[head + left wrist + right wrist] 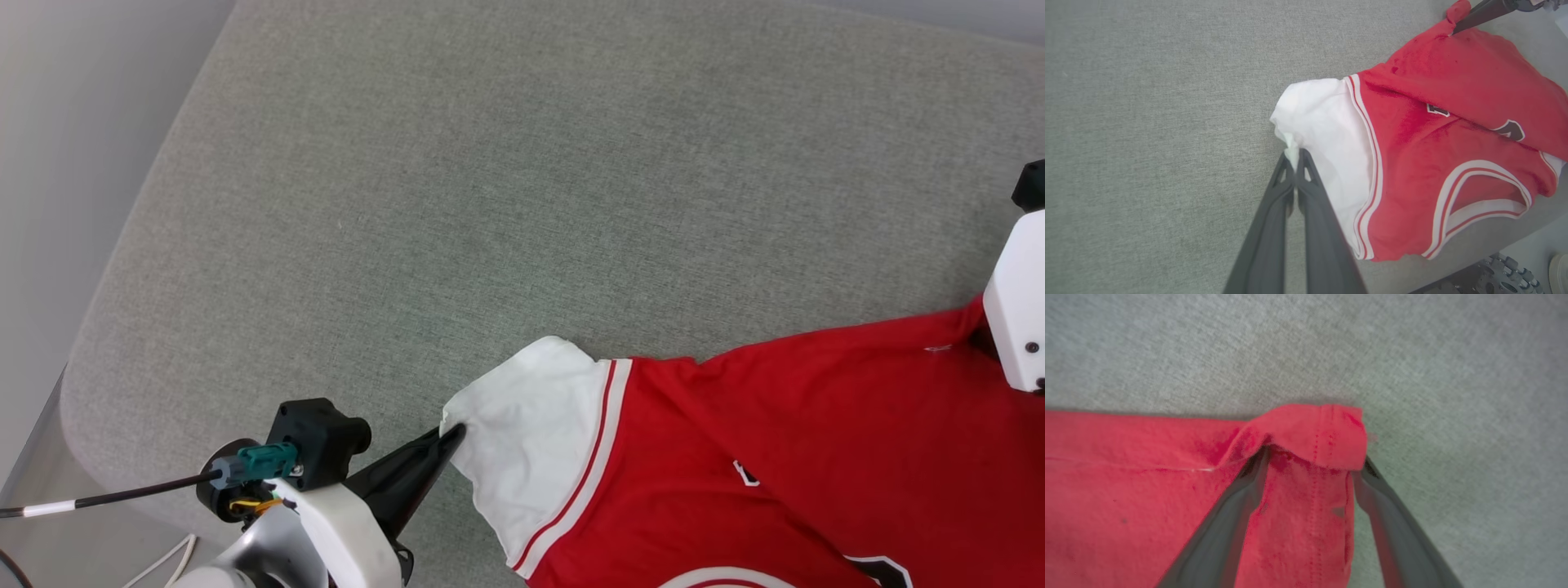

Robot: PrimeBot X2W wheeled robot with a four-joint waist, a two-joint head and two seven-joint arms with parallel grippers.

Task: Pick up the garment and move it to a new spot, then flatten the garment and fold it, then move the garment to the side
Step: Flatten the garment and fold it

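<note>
The shirt (735,457) lies at the near right of the grey table (490,204). The left pincer (453,433) is closed on the white sleeve's left edge. The right pincer (1310,461) stands wide open at the shirt's far right red corner, which folds over its tips.

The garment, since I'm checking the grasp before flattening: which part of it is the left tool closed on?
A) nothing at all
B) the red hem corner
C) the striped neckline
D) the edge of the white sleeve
D: in the left wrist view the left tool is shut, with a tuft of the white sleeve of the garment pinched between its tips.
</note>
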